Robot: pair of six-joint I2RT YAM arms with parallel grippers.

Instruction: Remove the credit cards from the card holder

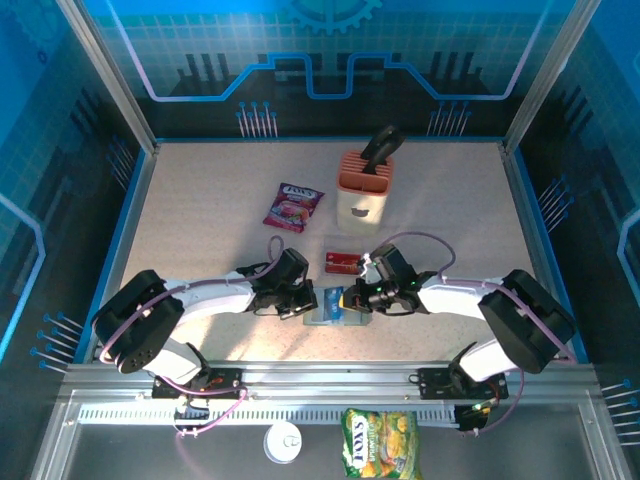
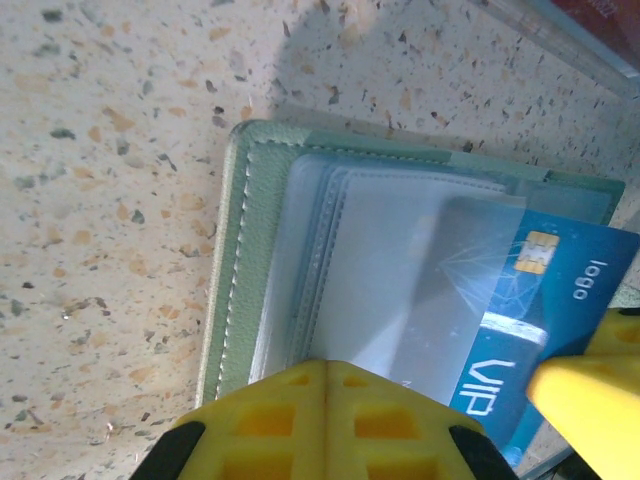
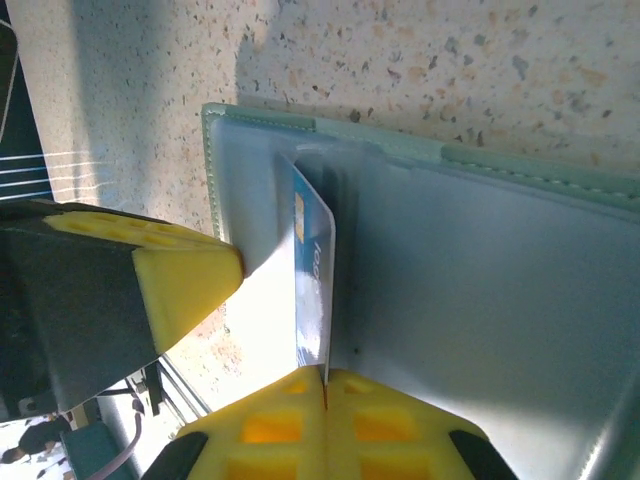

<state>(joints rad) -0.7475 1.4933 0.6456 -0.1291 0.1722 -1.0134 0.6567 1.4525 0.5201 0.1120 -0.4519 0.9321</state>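
Table [image 2: 100, 200]: stone-look top, pale and speckled, with a matt, fine-grained finish.

Card holder [image 2: 245, 250], centre of the left wrist view: pale green leather-like cover, smooth and low-sheen, with a stitched seam along its edge.

Sleeves [image 2: 380, 260] inside the holder: clear, soft plastic film, glossy and slightly cloudy.

Blue card [image 2: 560, 290], right of that view: stiff, glossy plastic with a metallic gold chip.

Left gripper [image 2: 327, 385] and right gripper [image 3: 325, 385]: yellow moulded plastic fingers, matt, with recessed grid pockets.

Snack packet [image 1: 293, 207], upper centre of the top view: crinkled, shiny film.

Block [image 1: 364, 188] beside it: peach plastic, matt.

Rail [image 1: 320, 375] along the lower edge: bare metal with a satin finish.
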